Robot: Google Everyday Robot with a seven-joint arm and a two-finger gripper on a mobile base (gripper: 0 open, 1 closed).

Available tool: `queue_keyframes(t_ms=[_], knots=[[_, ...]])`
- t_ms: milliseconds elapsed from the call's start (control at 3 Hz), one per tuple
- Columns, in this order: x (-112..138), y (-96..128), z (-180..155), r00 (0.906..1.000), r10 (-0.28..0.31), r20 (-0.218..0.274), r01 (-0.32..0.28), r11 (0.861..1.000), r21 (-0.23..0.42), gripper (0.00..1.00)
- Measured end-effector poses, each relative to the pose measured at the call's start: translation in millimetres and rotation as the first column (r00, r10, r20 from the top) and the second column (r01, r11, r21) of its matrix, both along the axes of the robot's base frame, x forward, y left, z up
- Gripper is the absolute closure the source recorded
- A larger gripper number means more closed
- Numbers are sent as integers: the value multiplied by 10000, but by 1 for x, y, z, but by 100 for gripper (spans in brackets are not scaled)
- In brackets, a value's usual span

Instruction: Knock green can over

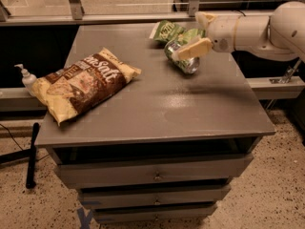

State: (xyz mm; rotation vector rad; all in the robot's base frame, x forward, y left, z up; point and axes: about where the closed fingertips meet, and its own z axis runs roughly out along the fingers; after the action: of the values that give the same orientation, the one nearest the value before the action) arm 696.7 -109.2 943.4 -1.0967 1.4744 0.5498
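Observation:
The green can (181, 57) is tipped far over on the grey table (190, 109), near the back right, its silver end toward the front. My gripper (198, 33) reaches in from the right at the end of a white arm (267, 30). Its fingers are spread apart and hold nothing. The lower cream finger (192, 49) lies across the can's upper side, touching it. The upper finger (205, 18) is above and behind the can.
A flat green chip bag (169, 31) lies just behind the can. A large brown and cream chip bag (86, 82) lies on the table's left half. A soap pump bottle (27, 78) stands on a ledge to the left. Drawers are below the tabletop.

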Motion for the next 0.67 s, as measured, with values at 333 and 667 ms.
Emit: queue_keyframes(t_ms=[333,667], knots=[[0,-4,-1,9999,90,-50,-91,9997,-213,0],[-9,-26,-14,9994,-28,-332,9,9984,-573,0]])
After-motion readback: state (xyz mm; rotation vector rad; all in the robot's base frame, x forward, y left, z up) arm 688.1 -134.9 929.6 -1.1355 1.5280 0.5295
